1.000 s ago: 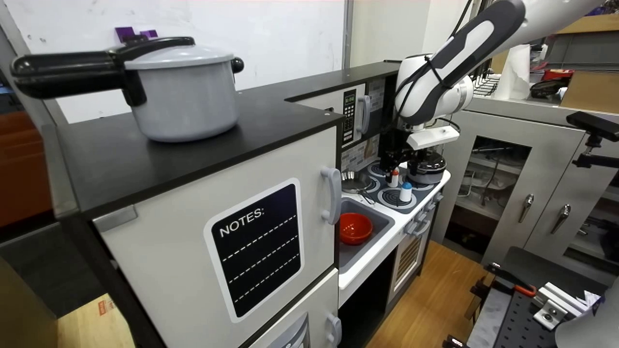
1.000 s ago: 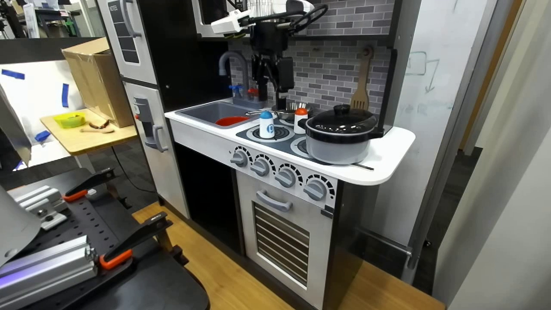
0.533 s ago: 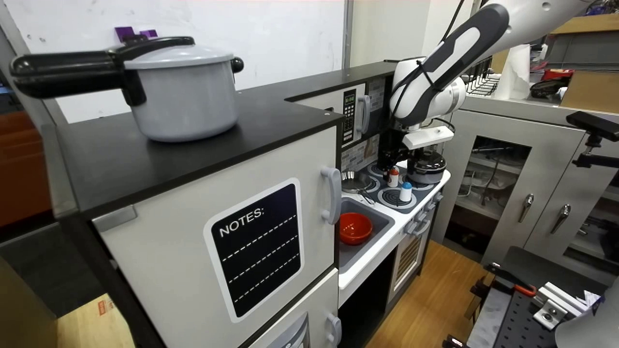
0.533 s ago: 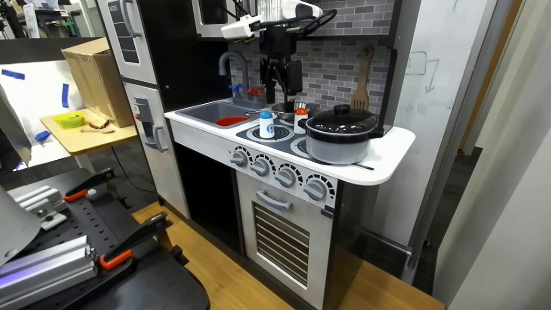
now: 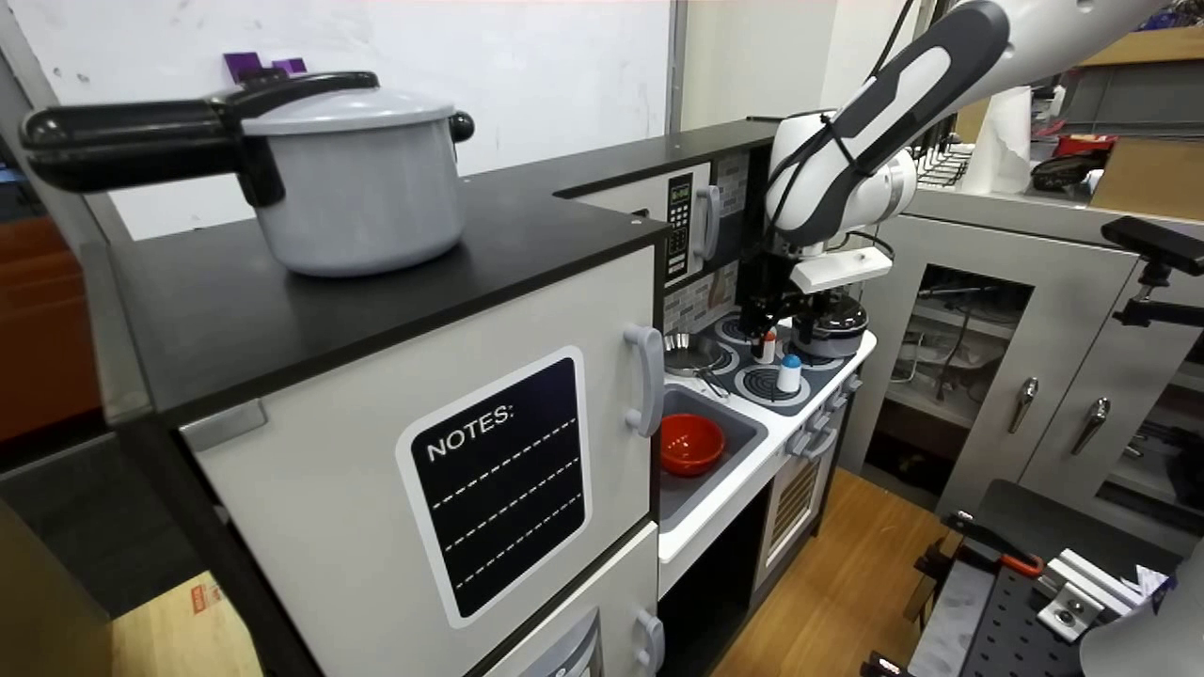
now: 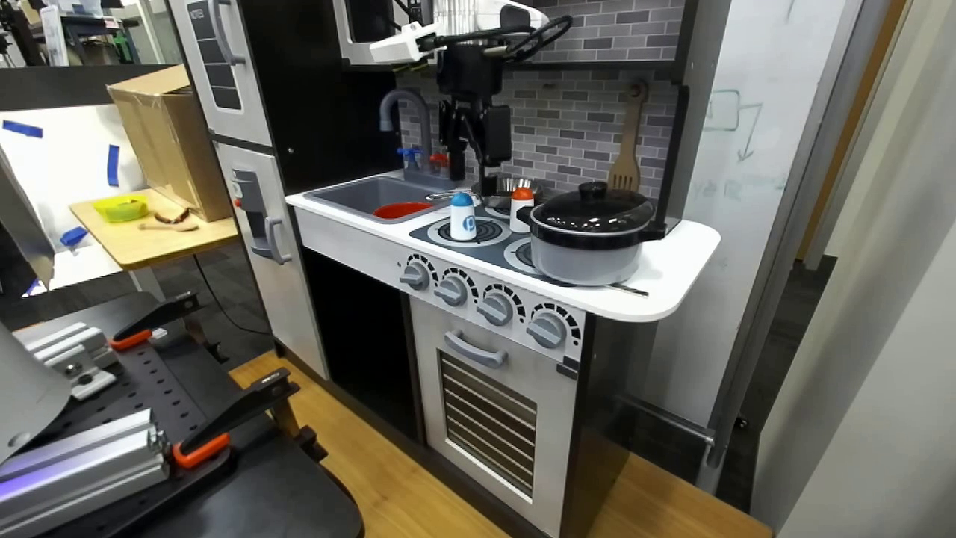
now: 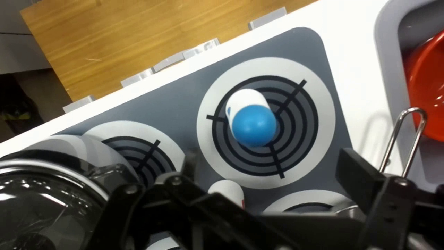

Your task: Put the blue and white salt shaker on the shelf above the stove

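Observation:
The blue and white salt shaker stands upright on a front burner of the stove, seen in both exterior views. In the wrist view its blue cap points towards the camera. The stove has a white front and dark burners. My gripper hangs above the rear of the stove, behind and above the shaker. In the wrist view the gripper is open, its fingers wide apart with nothing held; the shaker lies ahead of them. The shelf, a narrow black board, tops the hutch above the stove.
An orange-capped white shaker stands close to the gripper, partly hidden by it in the wrist view. A lidded pot, a metal pan and a sink with a red bowl are nearby. A wooden spatula hangs behind.
The gripper shifted slightly towards the back wall half a second ago, then came back, near its position of one second ago. The shakers have not moved.

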